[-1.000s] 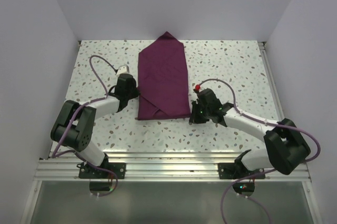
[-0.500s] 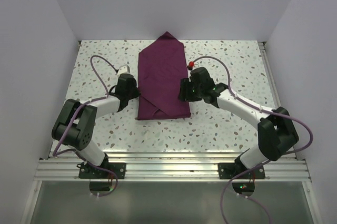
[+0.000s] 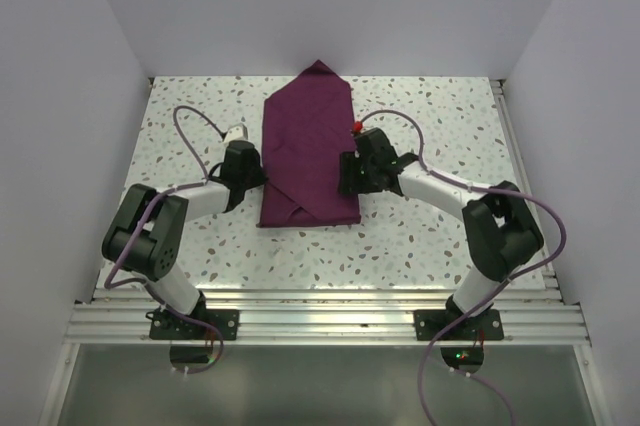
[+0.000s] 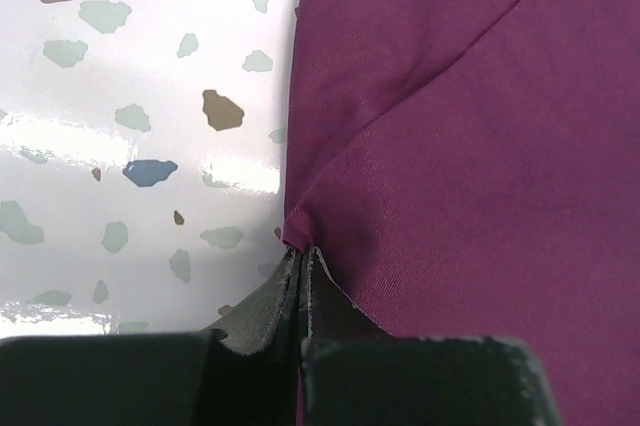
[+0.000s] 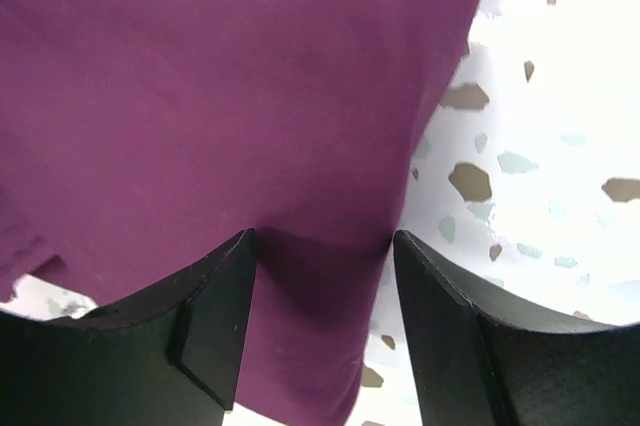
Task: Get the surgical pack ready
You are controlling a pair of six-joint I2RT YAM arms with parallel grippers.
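The surgical pack shows only as a folded plum-purple cloth (image 3: 308, 151), a long bundle with a pointed far end, lying mid-table. Its contents are hidden. My left gripper (image 3: 262, 174) is at the bundle's left edge; in the left wrist view the gripper (image 4: 301, 252) is shut, pinching a small pucker of the cloth's (image 4: 460, 146) edge. My right gripper (image 3: 345, 174) sits at the bundle's right edge. In the right wrist view this gripper (image 5: 322, 246) is open, one finger over the cloth (image 5: 220, 86) and the other over bare table, with the cloth's edge between them.
The speckled white table (image 3: 440, 116) is boxed in by plain walls on three sides. A metal rail (image 3: 320, 308) with both arm bases runs along the near edge. Purple cables loop over the table beside each arm.
The right arm swung from the table beside the bundle's near right corner up to its right edge, and its jaws opened. The left gripper stayed put, shut on the left edge.
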